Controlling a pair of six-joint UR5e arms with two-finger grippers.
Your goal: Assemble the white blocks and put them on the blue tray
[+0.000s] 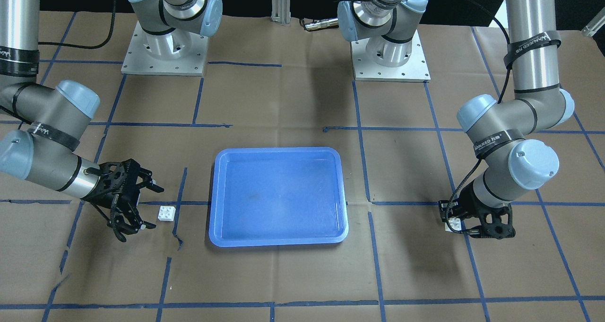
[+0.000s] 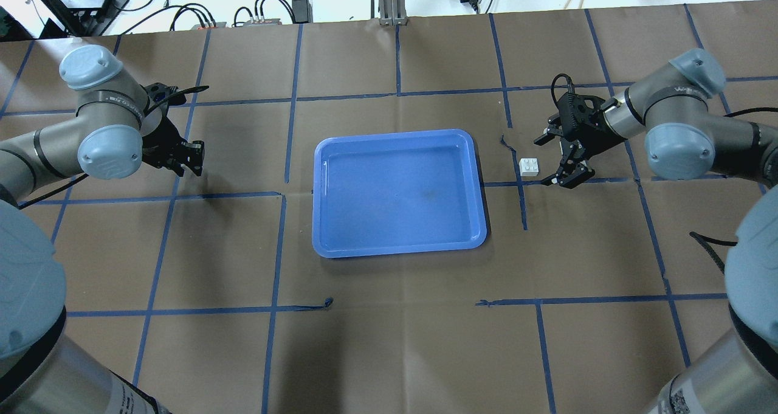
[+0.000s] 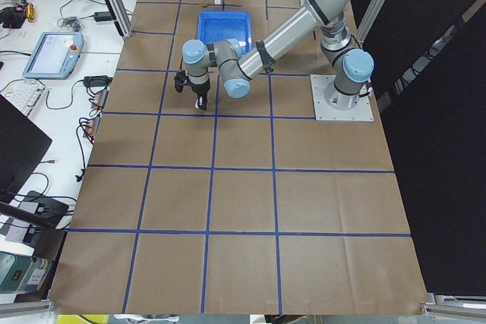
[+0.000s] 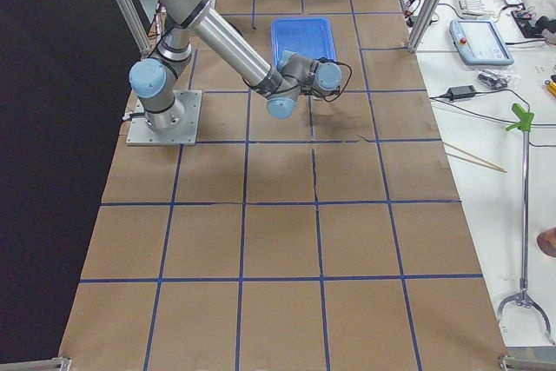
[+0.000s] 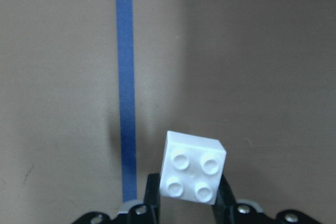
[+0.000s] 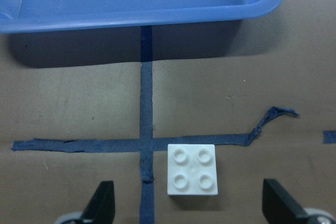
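The blue tray (image 1: 279, 237) lies empty mid-table, and also shows in the overhead view (image 2: 398, 247) and the right wrist view (image 6: 157, 17). My left gripper (image 1: 457, 225) is shut on one white block (image 5: 193, 174), held low over the paper, well to the tray's side. In the overhead view this gripper (image 2: 187, 157) hides that block. The other white block (image 6: 191, 169) lies studs up on the blue tape (image 2: 529, 167). My right gripper (image 2: 562, 158) is open just beside it, one fingertip (image 6: 102, 208) to each side, not touching.
Brown paper with a blue tape grid (image 2: 285, 195) covers the table. A torn, lifted bit of tape (image 6: 270, 116) lies near the loose block. The two arm bases (image 1: 164, 52) stand at the robot's side of the table.
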